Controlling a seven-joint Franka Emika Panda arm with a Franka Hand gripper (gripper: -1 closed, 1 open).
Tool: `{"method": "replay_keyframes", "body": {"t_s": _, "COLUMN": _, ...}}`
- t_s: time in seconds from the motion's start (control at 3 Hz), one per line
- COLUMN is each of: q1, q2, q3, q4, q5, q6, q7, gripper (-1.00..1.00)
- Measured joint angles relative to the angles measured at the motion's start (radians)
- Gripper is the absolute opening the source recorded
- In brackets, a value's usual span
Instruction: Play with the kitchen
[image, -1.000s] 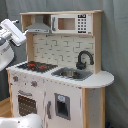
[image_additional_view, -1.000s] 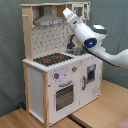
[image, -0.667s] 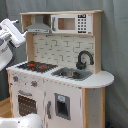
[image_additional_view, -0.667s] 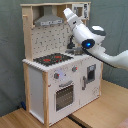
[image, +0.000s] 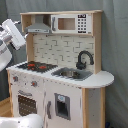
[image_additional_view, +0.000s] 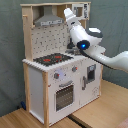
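Kitchen (image: 60, 75): stands upright on a pale wood floor (image_additional_view: 105, 107) in front of a grey curtain (image: 115, 50); white panels, pale wood frame.
Hob (image_additional_view: 54, 59): black with red rings, at the counter end nearest the second exterior view's left; bare, with open air above it up to the hood.
Hood (image: 39, 27): grey, under the top shelf, directly over the hob.
Microwave (image: 70, 23): white, beside the hood in the upper shelf.
Backboard (image: 60, 49): pale with dark dashes, closing off the rear of the counter.
Sink (image: 71, 74): sunk into the counter next to the hob; the black tap (image: 84, 59) arches over its far side.
Counter edge: rounded white end (image: 102, 79) at the first exterior view's right, sticking out past the cabinet.
Oven door (image_additional_view: 64, 96): shut, below the hob, knobs (image_additional_view: 65, 73) above it.
Arm (image_additional_view: 82, 36): white, reaching in from the second exterior view's right, its wrist held out in front of the kitchen; in the first exterior view only a white part shows at the left edge.
Jaws: wide open.
Open room: free floor in front of the oven; free space between hood and hob.
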Motion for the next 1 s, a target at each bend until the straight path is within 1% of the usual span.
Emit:
{"method": "replay_keyframes", "body": {"t_s": 0.33, "q1": -0.036, "q2": 0.000, "q3": 0.015, "q4": 0.035, "q5": 0.000, "q6": -0.060, "q7": 0.079, "gripper": 1.00}}
{"method": "replay_keyframes", "body": {"t_s": 1.0, "q1": -0.137, "q2": 0.000, "q3": 0.049, "q4": 0.113, "q5": 0.001, "q6": -0.146, "q7": 0.210, "gripper": 1.00}}
